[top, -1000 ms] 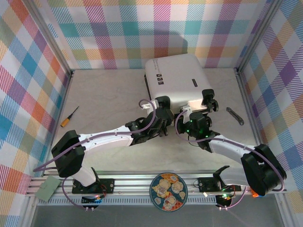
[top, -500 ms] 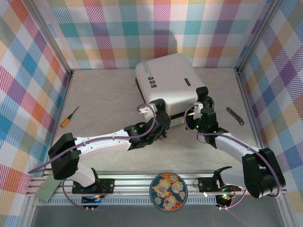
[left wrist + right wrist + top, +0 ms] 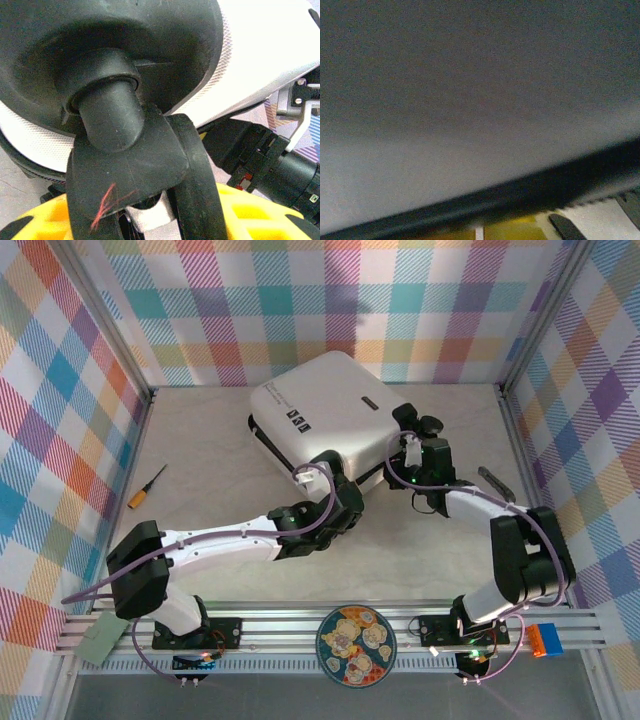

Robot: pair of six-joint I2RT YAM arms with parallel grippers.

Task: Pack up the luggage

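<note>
The luggage (image 3: 320,415), a closed white hard-shell suitcase, lies skewed on the table towards the back. My left gripper (image 3: 338,490) sits at its near corner, shut on one black wheel (image 3: 125,165). That wheel stands between the yellow fingers (image 3: 250,215), with the white shell (image 3: 270,45) above. My right gripper (image 3: 408,445) presses against the suitcase's right edge. Its wrist view is blurred, with the white shell (image 3: 470,100) and the black zipper band (image 3: 520,200) very close. How its jaws stand is hidden.
An orange-handled screwdriver (image 3: 145,487) lies at the left. A metal tool (image 3: 497,483) lies at the right, near the right arm. A patterned plate (image 3: 356,645) sits on the front rail. Checked walls close in the table on three sides.
The suitcase has swung counter-clockwise and to the left. My right gripper has moved away from me along its right side. My left gripper has kept hold of the wheel.
</note>
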